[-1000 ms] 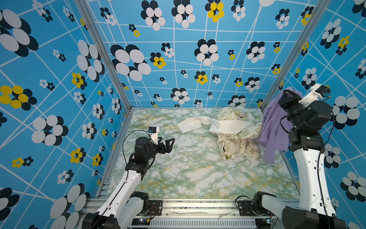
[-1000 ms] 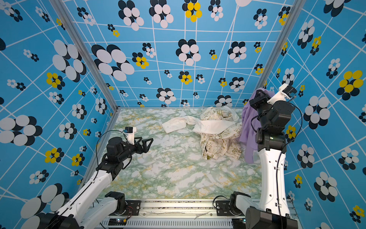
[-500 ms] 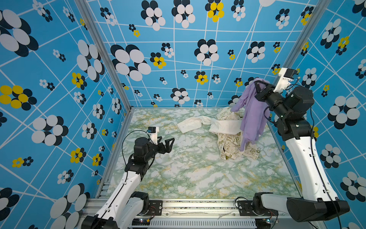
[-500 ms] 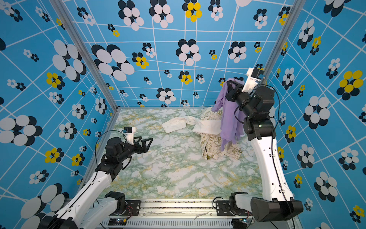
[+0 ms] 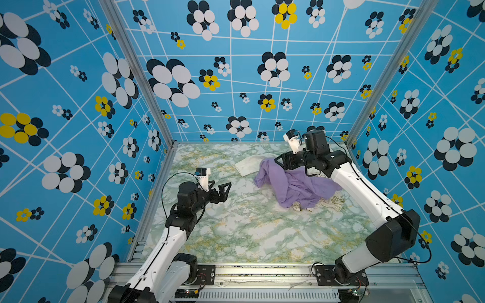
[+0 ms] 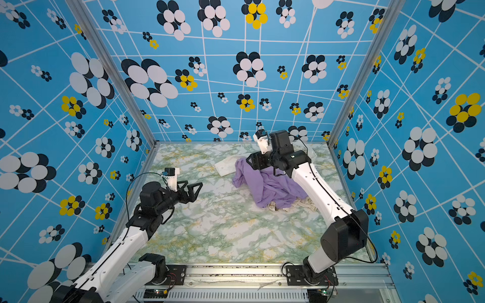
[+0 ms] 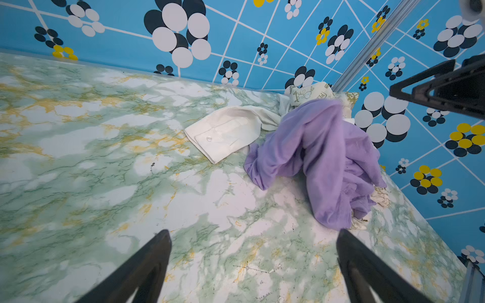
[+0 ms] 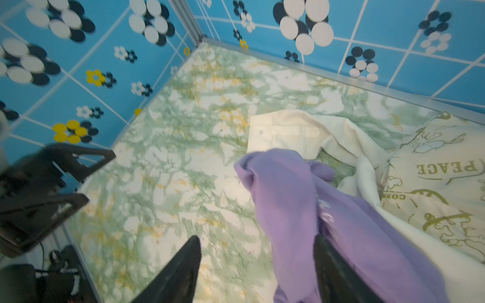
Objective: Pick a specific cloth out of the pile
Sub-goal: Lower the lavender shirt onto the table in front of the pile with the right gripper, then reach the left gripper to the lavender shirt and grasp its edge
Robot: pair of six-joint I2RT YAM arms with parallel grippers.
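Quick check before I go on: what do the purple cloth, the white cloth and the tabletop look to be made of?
Purple cloth: soft matte knit, likely jersey; it slumps in rounded, limp folds. White cloth: crisper woven shirting, probably cotton; flat stitched cuff with a clear button. Tabletop: smooth, hard surface with a green and yellow marble pattern, apparently printed film rather than stone.

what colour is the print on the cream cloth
Olive green, drawings and words, on the cream cloth; clearest in the right wrist view.
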